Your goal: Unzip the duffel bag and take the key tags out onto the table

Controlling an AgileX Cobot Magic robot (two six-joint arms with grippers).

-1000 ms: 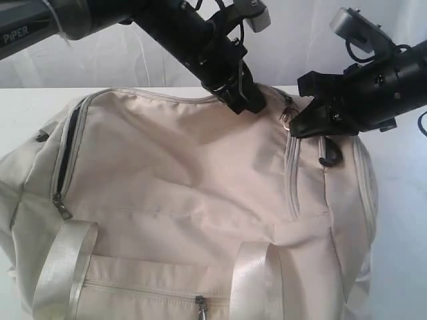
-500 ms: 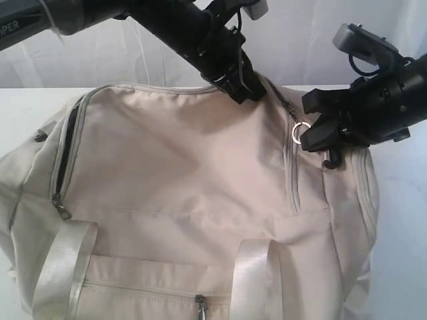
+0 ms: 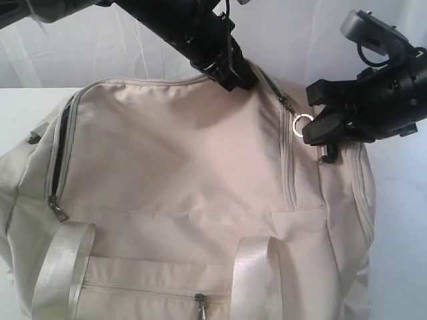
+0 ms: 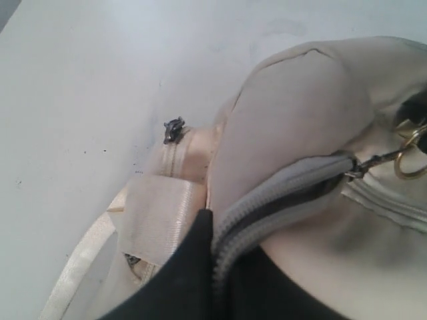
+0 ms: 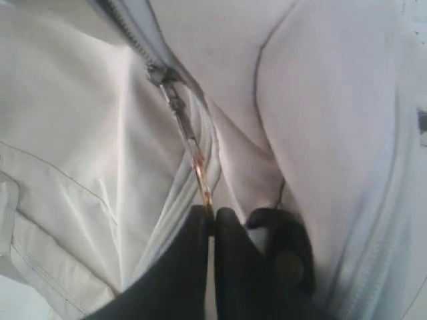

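The cream duffel bag (image 3: 180, 173) fills the exterior view, lying on the white table (image 3: 20, 103). My left gripper (image 3: 233, 72) is at the bag's far top edge, shut on the grey zipper tape (image 4: 267, 213) and holding that edge up. My right gripper (image 3: 312, 132) is at the upper right of the bag, shut on the metal ring pull (image 3: 303, 122) of the main zipper. In the right wrist view the ring pull (image 5: 199, 167) runs from the slider (image 5: 160, 73) into the pinched fingertips (image 5: 230, 230). The key tags are hidden.
The main zipper (image 3: 61, 150) at the bag's left end is partly open, showing dark lining. Two satin straps (image 3: 60, 270) (image 3: 257, 277) and a front pocket pull (image 3: 199, 301) lie near the front. White table (image 4: 80, 80) extends behind the bag.
The left gripper has risen, lifting the bag's top edge. The right gripper has drawn the ring pull to the right, away from the left gripper.
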